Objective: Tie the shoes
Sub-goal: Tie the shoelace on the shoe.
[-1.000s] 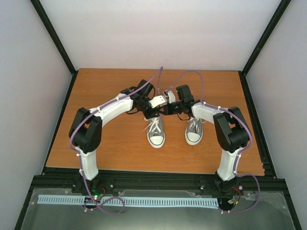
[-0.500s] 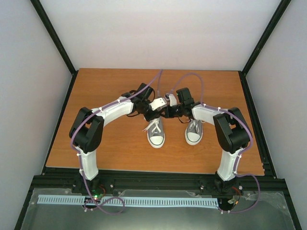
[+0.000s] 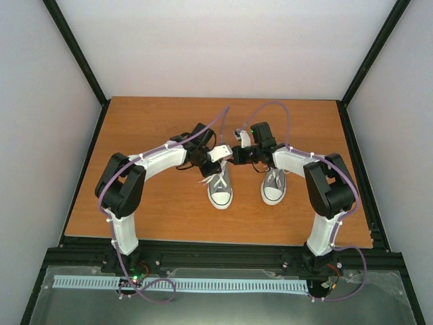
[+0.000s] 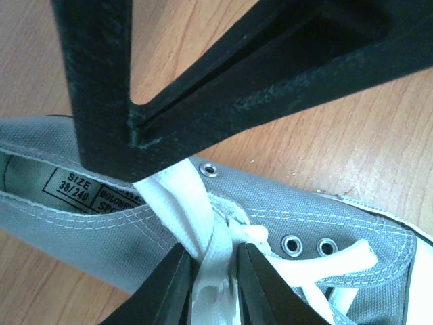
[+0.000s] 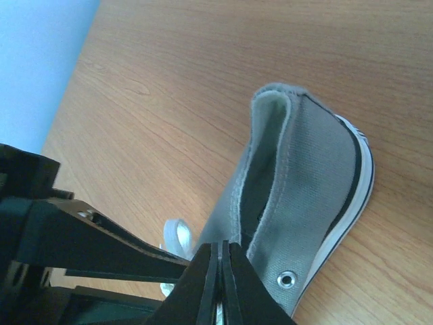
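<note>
Left pincer (image 4: 213,256) closing on a white lace (image 4: 177,202) above the grey sneaker (image 4: 291,203); size label (image 4: 74,186) inside; wooden desk (image 4: 358,128) beneath.

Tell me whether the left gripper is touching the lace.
Touching. The left wrist view shows the lace running down between the fingers of the left gripper, not yet pinched between them.

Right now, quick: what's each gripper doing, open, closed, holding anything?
Left gripper: closing on the white lace.
Right gripper: closed; whether it pinches anything cannot be told.
</note>
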Available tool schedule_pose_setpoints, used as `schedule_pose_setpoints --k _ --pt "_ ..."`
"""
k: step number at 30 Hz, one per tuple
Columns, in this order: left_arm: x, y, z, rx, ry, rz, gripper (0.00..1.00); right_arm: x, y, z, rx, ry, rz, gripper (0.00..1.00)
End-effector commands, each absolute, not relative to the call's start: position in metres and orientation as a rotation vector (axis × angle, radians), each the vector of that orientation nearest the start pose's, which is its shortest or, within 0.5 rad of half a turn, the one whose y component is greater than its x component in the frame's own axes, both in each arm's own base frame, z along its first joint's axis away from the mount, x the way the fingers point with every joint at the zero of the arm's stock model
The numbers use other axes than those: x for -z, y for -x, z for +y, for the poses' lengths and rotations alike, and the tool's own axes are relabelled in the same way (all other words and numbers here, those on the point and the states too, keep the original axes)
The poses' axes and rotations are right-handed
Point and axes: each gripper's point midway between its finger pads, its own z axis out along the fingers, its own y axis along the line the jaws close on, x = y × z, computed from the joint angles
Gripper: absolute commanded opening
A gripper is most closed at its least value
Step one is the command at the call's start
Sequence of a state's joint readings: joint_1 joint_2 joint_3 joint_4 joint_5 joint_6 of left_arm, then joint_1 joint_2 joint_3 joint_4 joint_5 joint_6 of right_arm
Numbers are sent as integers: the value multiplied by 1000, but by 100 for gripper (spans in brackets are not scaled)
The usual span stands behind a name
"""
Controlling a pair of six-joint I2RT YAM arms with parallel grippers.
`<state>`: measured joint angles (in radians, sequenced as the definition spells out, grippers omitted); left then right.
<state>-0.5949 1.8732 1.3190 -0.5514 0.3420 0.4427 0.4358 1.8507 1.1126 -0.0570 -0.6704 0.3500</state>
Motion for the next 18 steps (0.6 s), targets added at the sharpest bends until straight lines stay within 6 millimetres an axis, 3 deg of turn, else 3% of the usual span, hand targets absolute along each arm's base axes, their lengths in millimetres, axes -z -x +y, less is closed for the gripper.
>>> schedule_pose_setpoints --k 1,5,13,18 --pt "-80 -336 -294 472 -1428 2241 19 -130 -377 298 -1181 491 2309 3" --pt "-76 -333 -292 473 -1442 2241 11 -133 -375 296 -1166 493 2307 3" --pt "-67 -326 -288 475 -1472 2257 10 -142 -367 288 -1144 493 2301 3" --pt "-67 -326 -288 478 -1476 2252 1 -141 -363 284 -1128 492 2308 3"
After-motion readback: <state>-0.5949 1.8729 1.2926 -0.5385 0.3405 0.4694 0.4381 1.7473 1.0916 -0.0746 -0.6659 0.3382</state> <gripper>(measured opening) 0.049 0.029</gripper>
